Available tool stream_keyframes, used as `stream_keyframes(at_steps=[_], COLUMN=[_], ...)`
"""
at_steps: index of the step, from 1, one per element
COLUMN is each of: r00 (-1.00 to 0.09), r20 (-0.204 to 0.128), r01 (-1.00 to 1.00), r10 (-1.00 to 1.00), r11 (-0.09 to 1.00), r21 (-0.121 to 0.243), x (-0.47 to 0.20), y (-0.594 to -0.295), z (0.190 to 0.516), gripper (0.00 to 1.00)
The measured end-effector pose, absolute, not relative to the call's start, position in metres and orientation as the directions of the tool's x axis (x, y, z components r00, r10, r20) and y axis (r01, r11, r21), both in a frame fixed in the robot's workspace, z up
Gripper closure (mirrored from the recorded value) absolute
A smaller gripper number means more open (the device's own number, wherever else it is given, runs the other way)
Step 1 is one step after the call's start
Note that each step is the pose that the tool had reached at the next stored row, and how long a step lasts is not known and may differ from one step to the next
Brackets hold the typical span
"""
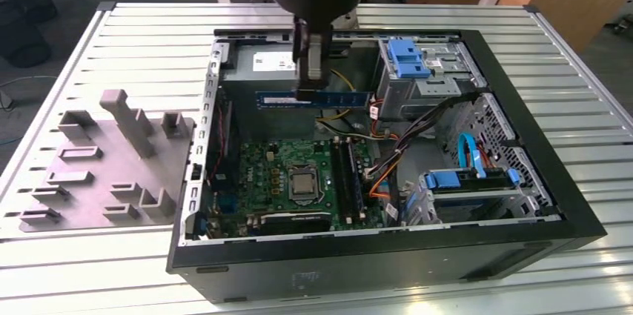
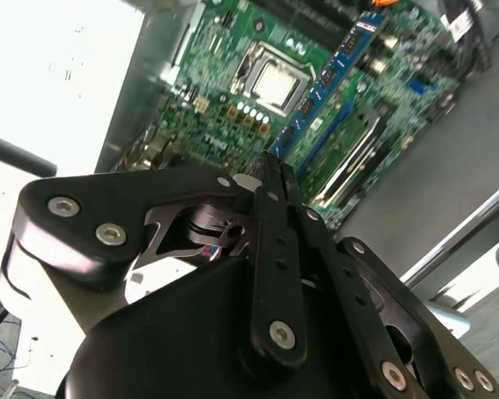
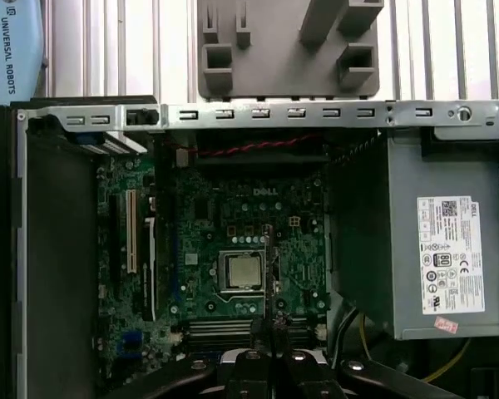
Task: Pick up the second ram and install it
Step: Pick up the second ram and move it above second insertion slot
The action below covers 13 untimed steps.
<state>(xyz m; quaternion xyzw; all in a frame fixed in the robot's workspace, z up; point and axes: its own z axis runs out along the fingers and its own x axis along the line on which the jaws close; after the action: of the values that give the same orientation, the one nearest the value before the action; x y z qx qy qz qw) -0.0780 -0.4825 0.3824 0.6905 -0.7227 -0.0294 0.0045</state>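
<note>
Long blue second ram (image 1: 342,99), level, in jaws

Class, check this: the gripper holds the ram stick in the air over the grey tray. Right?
No. The gripper holds the ram stick in the air over the open computer case, not the grey tray beside it, as the exterior view shows.

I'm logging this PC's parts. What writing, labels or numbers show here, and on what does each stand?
White sticker on the grey metal power supply box: print too small to read.
Green motherboard: short white word, left unquoted.
Blue-and-white corner panel: lettering, left unquoted.
Long thin ram stick in the shut gripper: nothing legible.
</note>
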Motion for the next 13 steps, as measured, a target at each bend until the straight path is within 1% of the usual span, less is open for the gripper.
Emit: stream_keyframes(at_steps=[13], r00=[-0.045], r20=[-0.034], r01=[-0.998], r10=[-0.998], r11=[0.043], r21=[0.049], x=[-0.0682], y=[-0.4825], z=[0.3776], gripper=[0.87])
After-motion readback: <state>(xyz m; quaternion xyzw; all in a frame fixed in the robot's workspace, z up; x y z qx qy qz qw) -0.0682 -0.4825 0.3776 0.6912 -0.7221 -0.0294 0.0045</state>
